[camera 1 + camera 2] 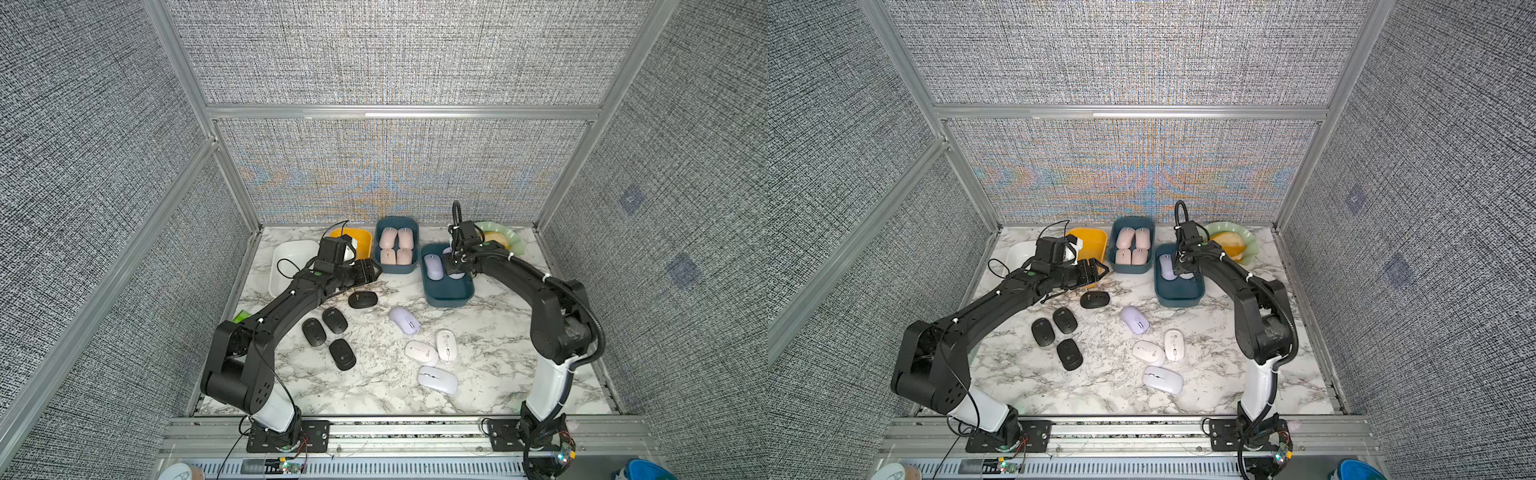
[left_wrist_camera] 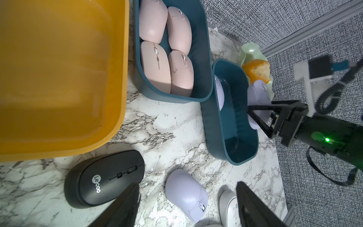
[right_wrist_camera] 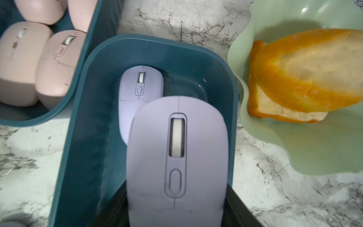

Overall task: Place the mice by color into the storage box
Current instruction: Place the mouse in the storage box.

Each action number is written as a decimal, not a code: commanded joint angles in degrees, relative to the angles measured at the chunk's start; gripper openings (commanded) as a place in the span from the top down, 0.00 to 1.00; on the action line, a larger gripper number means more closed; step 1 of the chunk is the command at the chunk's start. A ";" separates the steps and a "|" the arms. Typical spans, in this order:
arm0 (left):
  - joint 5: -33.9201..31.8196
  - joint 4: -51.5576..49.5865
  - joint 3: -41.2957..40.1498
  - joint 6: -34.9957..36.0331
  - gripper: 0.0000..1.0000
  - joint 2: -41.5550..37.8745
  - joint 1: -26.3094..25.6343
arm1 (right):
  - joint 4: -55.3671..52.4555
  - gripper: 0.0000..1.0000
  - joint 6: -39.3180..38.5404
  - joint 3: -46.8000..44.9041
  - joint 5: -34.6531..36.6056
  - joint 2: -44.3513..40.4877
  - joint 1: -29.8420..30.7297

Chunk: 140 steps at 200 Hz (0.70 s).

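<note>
My right gripper [image 3: 176, 206] is shut on a lilac mouse [image 3: 176, 157], held over a teal storage box [image 1: 449, 297] beside another lilac mouse [image 1: 432, 266] lying in it. The neighbouring teal box [image 1: 378, 257] holds several pale pink mice [image 1: 396, 245]. My left gripper [image 2: 186, 184] hangs open and empty over the table by the yellow bin's [image 1: 361, 237] front corner. Near it lie a black mouse [image 2: 102, 176] and a loose lilac mouse [image 2: 186, 192]. Several black mice [image 1: 334, 319] and three white mice [image 1: 421, 352] rest on the marble.
A white bin [image 1: 291, 257] stands at the back left beside the yellow bin. A green wavy plate [image 1: 513, 241] with an orange-yellow bread roll [image 3: 304, 78] sits behind the right arm. Metal rails and fabric walls enclose the table.
</note>
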 commanded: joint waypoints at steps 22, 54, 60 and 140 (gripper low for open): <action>-0.54 -0.24 0.22 0.88 0.21 -0.71 -0.02 | -2.74 0.45 -0.70 7.51 3.69 6.70 -0.77; -0.38 -0.24 0.30 0.88 0.21 -0.68 -0.01 | -4.12 0.44 -1.91 10.39 4.21 9.84 -1.37; -0.36 -0.20 0.30 0.88 0.21 -0.69 -0.06 | -4.60 0.44 -2.09 10.98 4.25 10.29 -1.40; -0.32 -0.32 0.38 0.79 0.21 -0.87 -0.02 | -6.17 0.44 -2.76 13.70 4.10 16.00 -1.32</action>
